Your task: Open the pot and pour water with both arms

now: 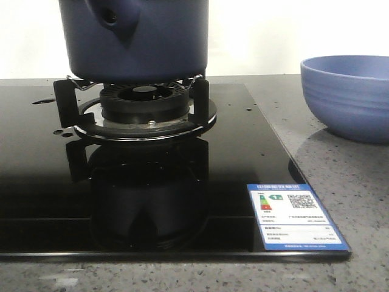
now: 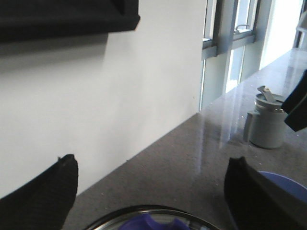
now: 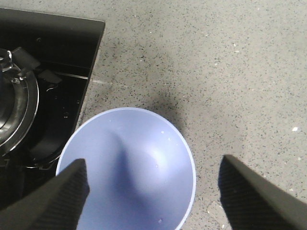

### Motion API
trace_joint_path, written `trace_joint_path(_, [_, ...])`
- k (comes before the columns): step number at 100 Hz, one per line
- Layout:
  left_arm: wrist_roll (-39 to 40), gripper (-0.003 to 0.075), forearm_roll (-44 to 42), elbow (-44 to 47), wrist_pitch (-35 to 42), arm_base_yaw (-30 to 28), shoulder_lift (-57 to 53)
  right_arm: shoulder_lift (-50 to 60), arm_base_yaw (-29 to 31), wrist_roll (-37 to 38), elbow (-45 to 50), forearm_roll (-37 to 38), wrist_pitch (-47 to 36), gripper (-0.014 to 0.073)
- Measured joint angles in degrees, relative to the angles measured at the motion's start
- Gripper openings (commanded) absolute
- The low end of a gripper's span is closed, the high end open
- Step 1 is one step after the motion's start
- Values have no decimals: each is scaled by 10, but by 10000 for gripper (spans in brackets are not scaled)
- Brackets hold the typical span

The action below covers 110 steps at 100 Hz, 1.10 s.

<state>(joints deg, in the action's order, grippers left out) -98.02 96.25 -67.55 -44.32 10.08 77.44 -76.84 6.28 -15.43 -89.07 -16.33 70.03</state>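
Looking forward over the desk, I see the pot sitting on the burner stand of the black glass cooktop, which makes sense as its resting place before anything is lifted; its top is cut off in this view, so I cannot tell from here what covers it. The pot is dark navy with straight matte sides, and a tapered handle stub with a round hole faces the camera. My left end effector hangs above it with its fingers spread wide apart, clamped on nothing; below them I see a curved glassy rim with something purple under it, which I take to be the lid, so I judge this arm is placed to go for the lid. My right end effector is likewise spread open and empty, hovering over the lighter blue bowl, which sits on the desk just beside the cooktop's edge, probably as the target for pouring. A grey lidded container stands farther along by the window.
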Motion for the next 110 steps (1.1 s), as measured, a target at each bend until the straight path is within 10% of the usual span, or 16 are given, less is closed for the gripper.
trace_joint_path(25, [19,403,-1,0,-4,-97,-69,2,0,-6,4,-98,-55,426])
trace_joint_path(45, [127,-21,-55,0,-4,-184,-97,42,0,-115,90,-256,-178,-74])
trace_joint_path(82, [161,-20,-111,68,106,-164,-152,202,0,-595,397,-661,-359,-60])
trace_joint_path(110, [51,-20,-18,240,241,-119,-265,321,0,-703,565,-714,-428,-60])
